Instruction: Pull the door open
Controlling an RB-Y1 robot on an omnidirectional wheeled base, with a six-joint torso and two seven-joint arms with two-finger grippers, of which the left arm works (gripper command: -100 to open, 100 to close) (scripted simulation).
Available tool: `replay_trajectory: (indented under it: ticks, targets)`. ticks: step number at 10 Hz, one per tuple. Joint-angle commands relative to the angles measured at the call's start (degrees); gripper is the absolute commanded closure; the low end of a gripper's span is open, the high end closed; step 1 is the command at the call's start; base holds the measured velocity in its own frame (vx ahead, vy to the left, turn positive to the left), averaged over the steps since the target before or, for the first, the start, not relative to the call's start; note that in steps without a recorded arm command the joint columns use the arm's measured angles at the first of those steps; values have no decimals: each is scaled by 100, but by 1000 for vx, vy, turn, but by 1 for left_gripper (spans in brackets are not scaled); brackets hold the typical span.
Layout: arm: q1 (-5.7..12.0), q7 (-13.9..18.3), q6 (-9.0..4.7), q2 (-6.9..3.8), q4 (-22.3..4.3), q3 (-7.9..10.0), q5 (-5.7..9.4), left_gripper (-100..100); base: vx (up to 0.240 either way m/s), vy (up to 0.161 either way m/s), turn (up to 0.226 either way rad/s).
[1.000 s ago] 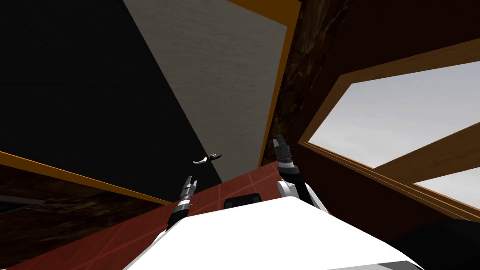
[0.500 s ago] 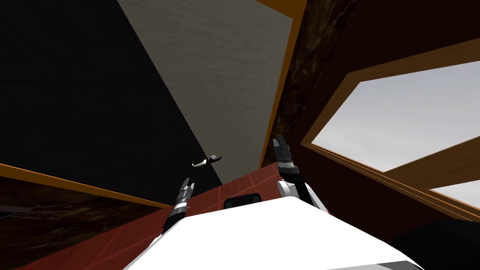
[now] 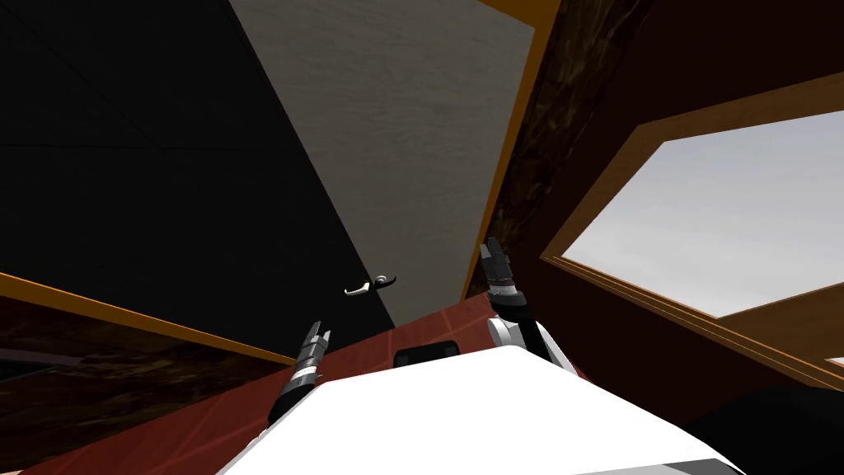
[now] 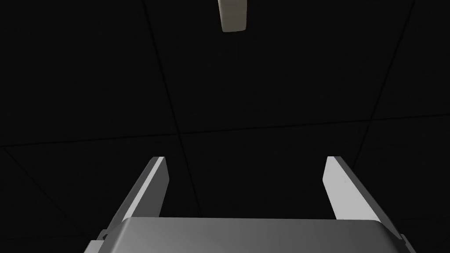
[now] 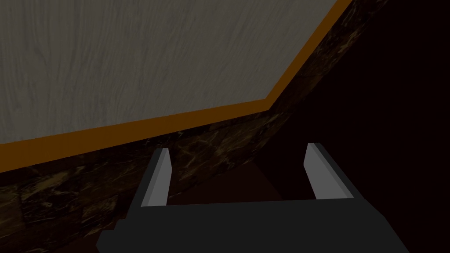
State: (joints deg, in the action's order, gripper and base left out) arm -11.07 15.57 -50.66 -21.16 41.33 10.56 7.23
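Left tool (spread wide, empty) sits short of the door handle, seemingly apart.

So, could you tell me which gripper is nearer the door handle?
Left. The left gripper hangs just short of the handle; the right gripper is off by the door frame.

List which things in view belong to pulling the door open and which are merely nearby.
For the job: door handle; dark door panel it sits on; left claw, open, short of the handle.

Merely nearby: right claw, open; window; orange frame; grey panel; red floor.
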Motion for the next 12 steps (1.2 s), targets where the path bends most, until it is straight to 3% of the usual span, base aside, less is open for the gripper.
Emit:
replay_trajectory:
  ticks: [1,3,5,6,7,12]
  targets:
    - [45,-59,80,28,-1,36,15,-100,173,135,-15]
    - [190,-87,86,140,29,-52,-27,-100,177,106,-92]
    - [379,-102,69,305,109,-218,-105,-100,175,-25,-158]
    - [384,-107,75,253,8,-166,-82,-100,78,-34,-27]
    - [384,-107,75,253,8,-166,-82,100,-8,6,27]
    - [384,-107,75,253,8,-166,-82,100,-15,4,-5]
